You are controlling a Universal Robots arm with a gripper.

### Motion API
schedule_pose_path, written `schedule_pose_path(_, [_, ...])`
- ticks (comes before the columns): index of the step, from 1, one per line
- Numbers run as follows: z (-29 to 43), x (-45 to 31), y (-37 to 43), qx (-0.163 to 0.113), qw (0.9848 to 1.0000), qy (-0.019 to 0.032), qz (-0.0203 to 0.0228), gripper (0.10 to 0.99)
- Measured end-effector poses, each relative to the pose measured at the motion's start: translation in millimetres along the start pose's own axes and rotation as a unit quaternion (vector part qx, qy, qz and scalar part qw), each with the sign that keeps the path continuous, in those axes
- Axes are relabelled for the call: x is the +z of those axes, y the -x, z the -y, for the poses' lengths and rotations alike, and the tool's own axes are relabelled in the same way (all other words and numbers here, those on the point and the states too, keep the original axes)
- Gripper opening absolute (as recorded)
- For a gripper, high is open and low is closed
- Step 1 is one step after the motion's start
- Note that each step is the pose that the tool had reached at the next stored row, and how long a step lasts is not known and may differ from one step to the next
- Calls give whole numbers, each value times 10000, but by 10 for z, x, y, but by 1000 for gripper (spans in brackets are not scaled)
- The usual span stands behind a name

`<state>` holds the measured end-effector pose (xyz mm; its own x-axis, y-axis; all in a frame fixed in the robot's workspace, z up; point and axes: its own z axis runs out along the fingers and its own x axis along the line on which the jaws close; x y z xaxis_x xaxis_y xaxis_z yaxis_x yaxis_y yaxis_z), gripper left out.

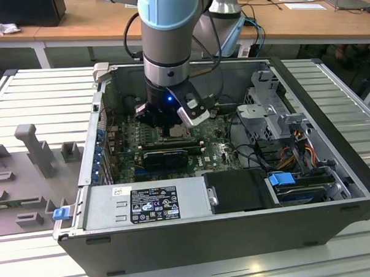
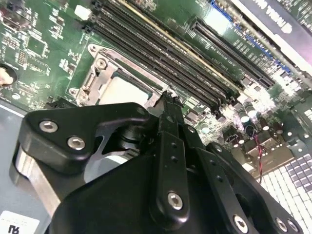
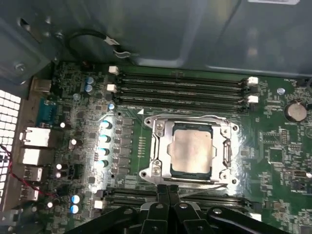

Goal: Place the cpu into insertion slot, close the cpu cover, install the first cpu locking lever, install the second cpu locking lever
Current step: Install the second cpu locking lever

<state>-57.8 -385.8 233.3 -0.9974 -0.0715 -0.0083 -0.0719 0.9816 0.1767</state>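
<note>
In the first wrist view the cpu (image 3: 191, 148) lies pale and flat in the insertion slot (image 3: 227, 152). The silver cpu cover (image 3: 159, 146) is folded down around it. A thin wire lever (image 3: 195, 117) runs along the socket's edge on the memory-slot side. My gripper (image 3: 167, 188) is shut, its black fingertips pressed together at the opposite socket edge. In the second wrist view the gripper (image 2: 168, 97) tips meet right beside the cpu cover (image 2: 95, 77) and the cpu (image 2: 124, 90). In the exterior view the gripper (image 1: 171, 128) reaches down into the open computer case over the green board.
Long black memory slots (image 3: 180, 86) run beside the socket. A coin battery (image 3: 295, 111) sits on the board. In the exterior view a black expansion card (image 1: 166, 156), a grey power supply (image 1: 145, 203) and a drive cage (image 1: 270, 110) with cables crowd the case.
</note>
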Motion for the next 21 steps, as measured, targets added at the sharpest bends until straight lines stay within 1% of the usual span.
schedule_pose_path(2, [7, 36, -7, -2, 10000, 2, -1, 106])
schedule_pose_path(4, [18, 100, -20, -13, 10000, 6, -3, 106])
schedule_pose_path(5, [22, 130, -33, -32, 10000, 15, -6, 106])
schedule_pose_path(7, [26, 160, -59, -69, 10000, 52, -10, 106])
schedule_pose_path(8, [30, 166, -66, -83, 9999, 85, -10, 106])
schedule_pose_path(9, [43, 169, -76, -96, 9998, 146, -7, 106])
schedule_pose_path(10, [60, 168, -82, -99, 9998, 193, -2, 106])
schedule_pose_path(11, [88, 165, -90, -99, 9996, 264, 4, 106])
schedule_pose_path(12, [119, 160, -96, -99, 9994, 318, 8, 106])
schedule_pose_path(15, [183, 149, -102, -100, 9992, 388, 14, 106])
schedule_pose_path(16, [194, 147, -102, -100, 9991, 405, 15, 106])
schedule_pose_path(17, [200, 146, -114, -99, 9990, 444, 19, 106])
schedule_pose_path(18, [199, 152, -148, -100, 9987, 491, 23, 106])
schedule_pose_path(19, [201, 172, -156, -101, 9986, 517, 25, 106])
schedule_pose_path(20, [203, 184, -156, -101, 9986, 526, 26, 106])
schedule_pose_path(21, [209, 211, -158, -101, 9985, 546, 27, 106])
